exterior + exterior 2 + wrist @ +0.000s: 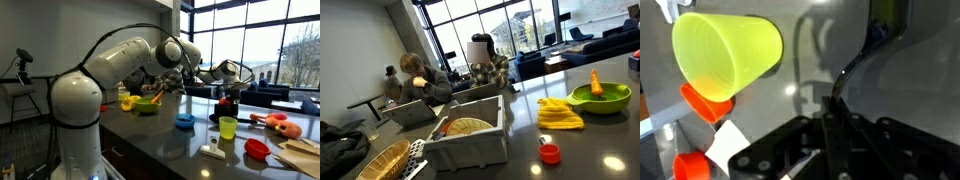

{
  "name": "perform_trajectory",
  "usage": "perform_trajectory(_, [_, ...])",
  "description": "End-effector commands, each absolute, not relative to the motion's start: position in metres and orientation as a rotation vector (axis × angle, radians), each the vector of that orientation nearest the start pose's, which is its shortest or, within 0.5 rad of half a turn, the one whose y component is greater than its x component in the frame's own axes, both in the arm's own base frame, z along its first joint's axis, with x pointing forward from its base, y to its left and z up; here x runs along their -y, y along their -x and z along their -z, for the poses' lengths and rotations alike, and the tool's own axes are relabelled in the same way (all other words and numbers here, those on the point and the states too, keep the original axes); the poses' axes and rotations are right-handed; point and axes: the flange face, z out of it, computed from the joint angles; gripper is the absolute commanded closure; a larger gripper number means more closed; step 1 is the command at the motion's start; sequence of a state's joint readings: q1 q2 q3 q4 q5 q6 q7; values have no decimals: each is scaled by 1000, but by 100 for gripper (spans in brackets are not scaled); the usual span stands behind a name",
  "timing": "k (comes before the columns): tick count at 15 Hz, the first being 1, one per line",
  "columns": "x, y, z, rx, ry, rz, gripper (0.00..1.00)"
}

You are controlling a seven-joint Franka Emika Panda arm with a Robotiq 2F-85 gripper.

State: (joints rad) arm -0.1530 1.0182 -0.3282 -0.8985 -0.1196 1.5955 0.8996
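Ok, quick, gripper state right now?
Gripper: closed, apparently pinching a thin dark curved utensil between its fingertips.

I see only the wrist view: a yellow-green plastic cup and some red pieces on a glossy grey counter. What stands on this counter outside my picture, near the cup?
Observer: In an exterior view, a small round blue bowl stands on the counter beside the yellow-green plastic cup, apart from it.
Operator: Thank you. Is there anything beyond that blue bowl, farther from the cup?
Observer: Yes. Both exterior views show a round green bowl with an orange carrot-shaped piece lying in it.
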Motion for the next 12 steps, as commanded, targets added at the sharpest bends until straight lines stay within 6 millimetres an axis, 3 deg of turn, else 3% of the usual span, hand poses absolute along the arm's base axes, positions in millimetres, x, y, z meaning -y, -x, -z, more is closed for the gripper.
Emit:
perform_trajectory(1, [286, -700, -314, -2326, 2858, -122, 99])
perform_trajectory(7, [278, -695, -367, -2453, 2772, 156, 99])
perform_trajectory(10, [260, -688, -367, -2402, 2800, 215, 99])
perform_trajectory(12, [248, -678, -356, -2425, 2787, 165, 99])
